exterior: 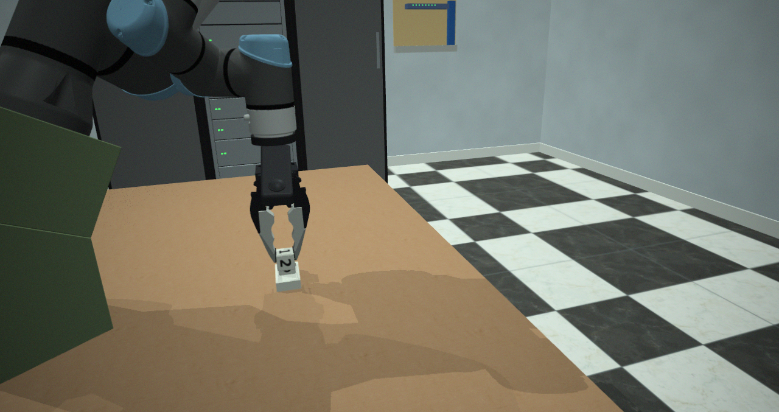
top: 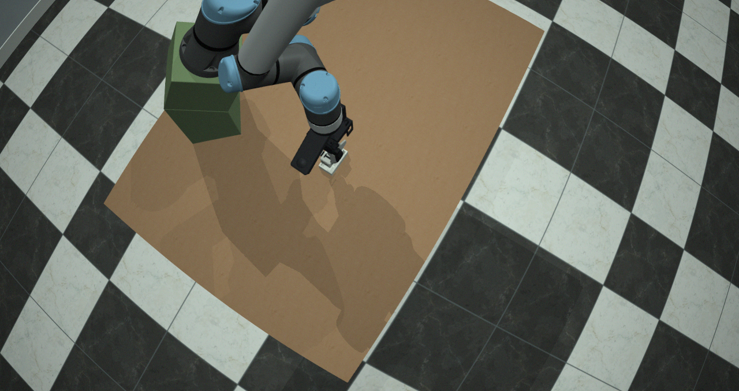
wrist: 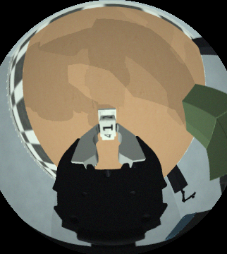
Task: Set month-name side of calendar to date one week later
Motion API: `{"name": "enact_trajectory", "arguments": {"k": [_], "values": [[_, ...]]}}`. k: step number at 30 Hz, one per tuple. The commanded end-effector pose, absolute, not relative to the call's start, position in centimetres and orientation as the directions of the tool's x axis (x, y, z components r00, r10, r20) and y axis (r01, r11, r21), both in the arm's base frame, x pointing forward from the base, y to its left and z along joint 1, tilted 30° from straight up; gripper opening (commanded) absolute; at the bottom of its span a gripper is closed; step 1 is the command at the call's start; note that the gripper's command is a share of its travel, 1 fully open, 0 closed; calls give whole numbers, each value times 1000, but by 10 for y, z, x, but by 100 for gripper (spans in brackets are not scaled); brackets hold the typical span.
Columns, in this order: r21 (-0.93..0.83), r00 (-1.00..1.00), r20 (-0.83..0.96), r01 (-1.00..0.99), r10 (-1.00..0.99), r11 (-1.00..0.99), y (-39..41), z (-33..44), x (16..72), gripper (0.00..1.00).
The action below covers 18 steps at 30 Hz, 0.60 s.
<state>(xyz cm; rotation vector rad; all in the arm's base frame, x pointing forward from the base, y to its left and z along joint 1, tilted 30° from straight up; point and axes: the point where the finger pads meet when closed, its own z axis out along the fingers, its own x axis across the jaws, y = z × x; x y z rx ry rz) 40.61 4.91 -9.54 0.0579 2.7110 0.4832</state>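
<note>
My gripper (top: 333, 156) (exterior: 285, 255) (wrist: 108, 124) points down over the tray, its narrowed jaws shut on the sides of a white cube (exterior: 285, 261) (wrist: 107, 128). This cube shows a 1 on its upward side and a 2 lying sideways on the side facing the exterior camera. Part of another dark mark shows below the 2. A 4 shows just below the 1 in the wrist view. The white tray (top: 331, 171) (exterior: 288, 286) (wrist: 107, 110) sits right under the jaws. Which cube bears the 4, how the second cube lies and the month's name cannot be made out.
The tray rests on a brown table top (top: 403, 104) (exterior: 179, 229) (wrist: 149, 109). The arm's green pedestal (top: 206, 125) (exterior: 48, 279) (wrist: 212, 116) stands at the table's side. Dark cabinets (exterior: 342, 83) stand behind the table, and a checkered floor surrounds it.
</note>
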Motion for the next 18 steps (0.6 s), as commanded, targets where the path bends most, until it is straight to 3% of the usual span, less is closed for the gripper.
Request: {"name": "enact_trajectory", "arguments": {"k": [1,18], "values": [[336,-923,-370,-28,105,941,49,-99,411,10],[336,-923,-370,-28,105,941,52,-107,415,10]]}}
